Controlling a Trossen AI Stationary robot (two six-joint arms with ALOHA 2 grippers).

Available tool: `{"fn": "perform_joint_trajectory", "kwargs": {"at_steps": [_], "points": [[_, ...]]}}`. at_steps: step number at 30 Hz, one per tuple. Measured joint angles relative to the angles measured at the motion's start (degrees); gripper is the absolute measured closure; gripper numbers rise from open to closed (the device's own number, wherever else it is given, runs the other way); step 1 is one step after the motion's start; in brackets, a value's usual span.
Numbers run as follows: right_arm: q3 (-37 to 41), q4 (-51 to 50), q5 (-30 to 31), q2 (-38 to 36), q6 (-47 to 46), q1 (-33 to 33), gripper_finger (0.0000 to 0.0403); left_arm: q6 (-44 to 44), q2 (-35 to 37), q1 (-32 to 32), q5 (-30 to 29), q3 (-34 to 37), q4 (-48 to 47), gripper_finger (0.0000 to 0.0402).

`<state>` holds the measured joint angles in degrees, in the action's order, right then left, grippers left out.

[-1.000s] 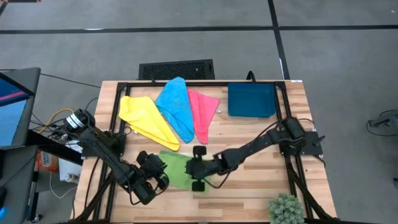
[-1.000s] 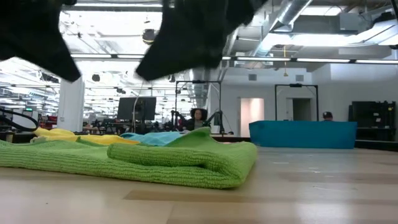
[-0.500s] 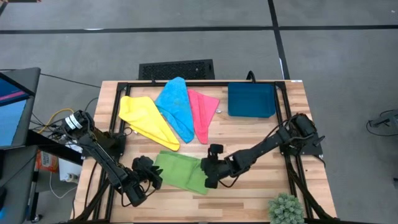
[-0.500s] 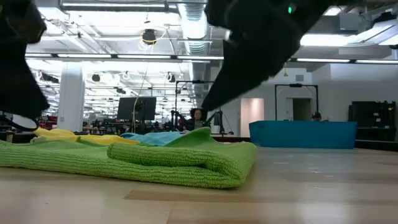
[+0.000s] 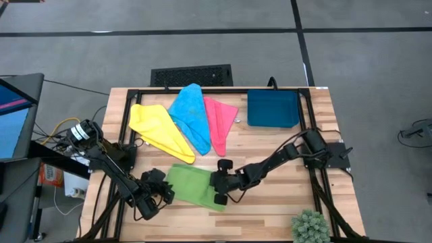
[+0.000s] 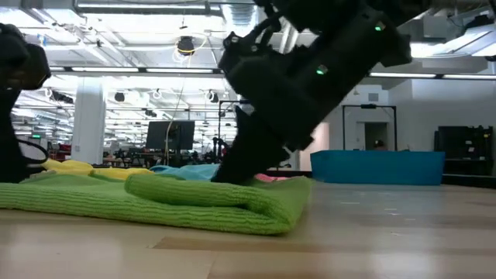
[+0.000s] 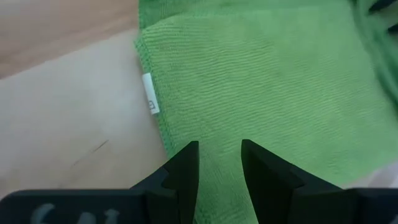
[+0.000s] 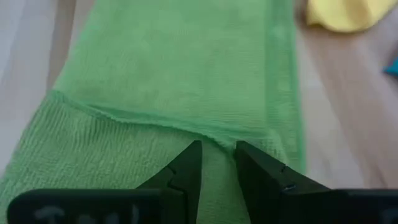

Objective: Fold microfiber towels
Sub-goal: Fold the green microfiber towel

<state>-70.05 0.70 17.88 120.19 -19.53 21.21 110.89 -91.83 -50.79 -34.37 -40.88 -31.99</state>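
A green microfiber towel (image 5: 191, 184), folded over on itself, lies flat near the table's front. My left gripper (image 5: 163, 192) stands open at its left end, its fingers (image 7: 186, 163) over the hemmed edge near a white tag (image 7: 149, 102). My right gripper (image 5: 218, 192) stands open on the towel's right end, astride the upper layer's hem (image 8: 137, 118). Yellow (image 5: 158, 131), blue (image 5: 191, 116) and pink (image 5: 218, 121) towels lie fanned out at the back. My left gripper: I cannot tell whether its fingertips touch the green towel's left edge (image 7: 163, 134). My right gripper comes slanting down from the table's right, and its open fingers (image 6: 232, 172) press on the folded upper layer (image 8: 217, 134) near the towel's right end. The towel lies on the table.
A dark blue tray (image 5: 272, 108) sits at the back right. A small green plant (image 5: 310, 227) stands at the front right corner. Black frame rails (image 5: 317, 169) run along both table sides. Bare wood lies between the green towel and the plant.
Both grippers have sunk toward the green towel, the left at its left end, the right onto its right end after swinging a little right and back. The towel's raised fold at the right end has been pressed flatter.
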Motion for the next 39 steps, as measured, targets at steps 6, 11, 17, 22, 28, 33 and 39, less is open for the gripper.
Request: {"fn": "perform_joint_trajectory", "kwargs": {"at_steps": [6,11,17,22,28,33,39], "points": [[-1.0,-0.2,0.2,-3.2,0.5,-0.7,0.0280,4.0,0.1,-2.1,3.3,0.0,-0.6,0.0289],[-1.0,-0.2,0.4,-4.2,0.1,-0.7,0.0280,8.8,2.2,-3.3,-1.3,0.0,-2.3,0.0286],[-1.0,-0.6,0.2,-4.4,-4.3,0.7,0.0280,5.7,10.8,-2.8,2.0,-0.7,-6.8,0.0258],[-1.0,-0.6,0.1,-4.4,-5.5,2.5,0.0280,11.2,14.2,-5.6,3.9,-2.1,-10.8,0.0234],[-1.0,-0.8,0.4,-4.4,-8.7,2.7,0.0280,18.3,6.6,-7.9,7.7,-2.1,-9.3,0.0215],[-1.0,-0.9,0.4,-4.4,-10.2,2.8,0.0280,21.4,1.4,-7.8,8.2,-2.1,-7.5,0.0202],[-1.0,-0.7,0.4,-4.4,-10.6,2.8,0.0280,20.1,-1.5,-7.6,9.4,-2.4,-5.8,0.0199]]}}
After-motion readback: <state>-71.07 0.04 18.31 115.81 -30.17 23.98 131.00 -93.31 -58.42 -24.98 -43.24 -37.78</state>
